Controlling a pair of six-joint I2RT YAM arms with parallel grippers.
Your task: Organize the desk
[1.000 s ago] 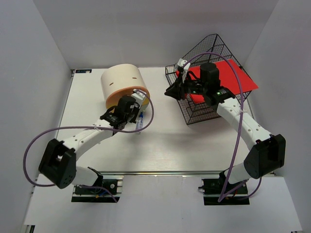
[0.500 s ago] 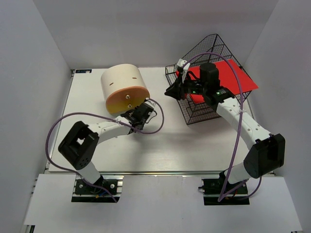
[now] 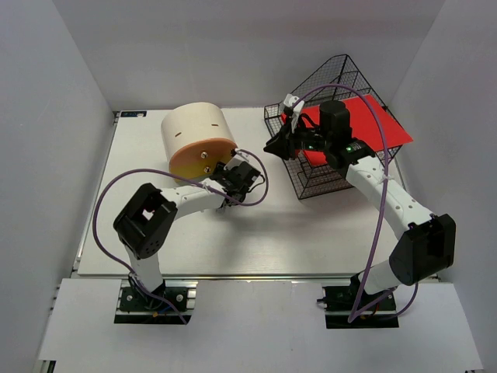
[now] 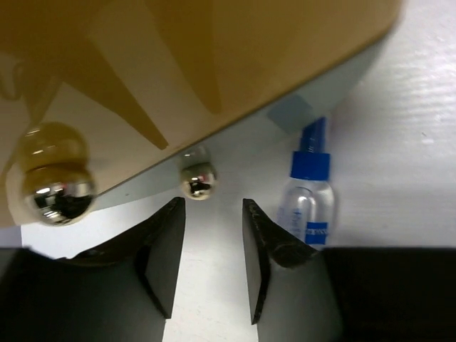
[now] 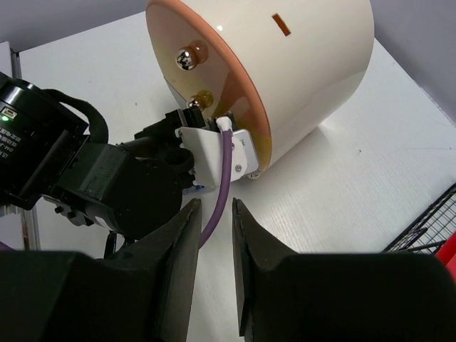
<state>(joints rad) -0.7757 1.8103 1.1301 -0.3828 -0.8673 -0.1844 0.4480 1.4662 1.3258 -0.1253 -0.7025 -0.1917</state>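
Observation:
The white desk (image 3: 311, 233) holds a cream-and-orange round drawer box (image 3: 198, 140) lying on its side at the back left. My left gripper (image 3: 235, 180) is open and empty, low at the box's orange front. In the left wrist view the gripper (image 4: 212, 206) has a small metal knob (image 4: 198, 179) just ahead of the gap between its fingertips. A small clear bottle with a blue cap (image 4: 308, 196) lies on the desk right of the right finger. My right gripper (image 3: 273, 148) hovers open and empty at the left edge of the black wire basket (image 3: 334, 167).
A red flat sheet (image 3: 373, 124) lies in and over the basket at the back right. A larger metal knob (image 4: 57, 189) sits on the box's face. The right wrist view shows the drawer box (image 5: 299, 64), my left arm (image 5: 107, 185) and my right gripper (image 5: 214, 206).
My left arm has folded its elbow inward, and its gripper has moved right along the front of the drawer box, over the bottle. The right arm has not moved.

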